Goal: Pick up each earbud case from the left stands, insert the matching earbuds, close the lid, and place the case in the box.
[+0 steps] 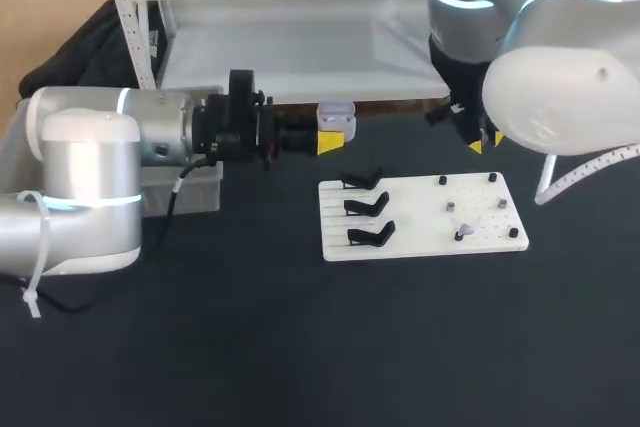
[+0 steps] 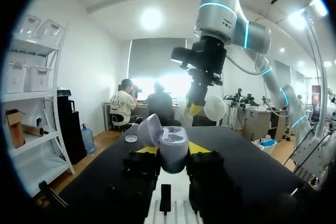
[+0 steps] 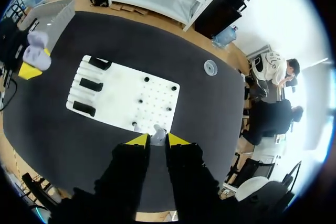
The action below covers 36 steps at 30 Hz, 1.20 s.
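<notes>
My left gripper (image 1: 333, 137) (image 2: 173, 150) is shut on a lavender earbud case (image 1: 336, 119) (image 2: 176, 139), held above the table just behind the white board (image 1: 420, 219). The case lid (image 2: 149, 129) stands open. The case also shows in the right wrist view (image 3: 35, 55). Three black stands (image 1: 366, 207) at the board's left end are empty. One small earbud rests on the board's right half. High above the board's far right corner, my right gripper (image 1: 485, 143) (image 3: 157, 141) is shut on a small pale earbud (image 3: 157, 136).
A grey box (image 1: 185, 187) (image 3: 50, 17) sits at the table's left, partly behind my left arm. A small clear round cap (image 3: 210, 67) (image 2: 131, 138) lies on the black tabletop beyond the board. Black pegs (image 1: 442, 181) stick up from the board.
</notes>
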{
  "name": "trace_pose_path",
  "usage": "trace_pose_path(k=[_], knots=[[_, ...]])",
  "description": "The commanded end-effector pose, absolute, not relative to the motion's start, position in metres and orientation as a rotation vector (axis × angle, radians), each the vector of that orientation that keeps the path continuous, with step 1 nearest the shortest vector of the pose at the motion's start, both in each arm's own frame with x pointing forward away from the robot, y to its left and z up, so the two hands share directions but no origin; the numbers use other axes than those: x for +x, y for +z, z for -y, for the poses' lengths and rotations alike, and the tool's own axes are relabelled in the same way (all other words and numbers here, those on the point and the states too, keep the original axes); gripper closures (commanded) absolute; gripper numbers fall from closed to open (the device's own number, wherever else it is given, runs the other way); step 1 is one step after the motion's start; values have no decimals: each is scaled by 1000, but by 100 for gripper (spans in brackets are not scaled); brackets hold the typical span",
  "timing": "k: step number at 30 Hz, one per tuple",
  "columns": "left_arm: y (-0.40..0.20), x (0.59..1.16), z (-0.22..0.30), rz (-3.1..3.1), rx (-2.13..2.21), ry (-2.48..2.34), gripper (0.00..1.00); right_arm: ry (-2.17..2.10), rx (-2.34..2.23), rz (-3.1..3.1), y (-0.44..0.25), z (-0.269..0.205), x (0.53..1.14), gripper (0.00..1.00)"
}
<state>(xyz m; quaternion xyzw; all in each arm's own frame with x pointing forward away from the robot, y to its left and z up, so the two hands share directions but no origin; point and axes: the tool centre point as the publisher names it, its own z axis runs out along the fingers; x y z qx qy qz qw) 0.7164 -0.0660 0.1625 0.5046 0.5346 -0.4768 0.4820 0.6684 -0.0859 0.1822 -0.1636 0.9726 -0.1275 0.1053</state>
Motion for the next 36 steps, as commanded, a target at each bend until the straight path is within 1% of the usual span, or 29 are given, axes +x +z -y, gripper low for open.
trace_pose_path(k=[1, 14, 16, 20, 23, 26, 32, 36], knots=[[162, 716, 66, -1302, 1228, -1161, 100, -377, -483, -2853, 185, 86, 660, 100], [162, 716, 66, -1302, 1228, -1161, 100, -377, -483, -2853, 185, 86, 660, 100], [162, 716, 66, -1302, 1228, -1161, 100, -405, -368, -2872, 194, 70, 659, 100], [162, 716, 66, -1302, 1228, -1161, 100, -303, -35, -2901, 213, 47, 655, 100], [162, 716, 66, -1302, 1228, -1161, 100, -310, 220, -2950, 217, 28, 654, 100], [162, 716, 66, -1302, 1228, -1161, 100, -250, 382, -2973, 224, 12, 655, 100], [162, 716, 66, -1302, 1228, -1161, 100, -196, 510, -2941, 245, -18, 656, 100], [162, 716, 66, -1302, 1228, -1161, 100, -148, 498, -2948, 255, -43, 658, 100]])
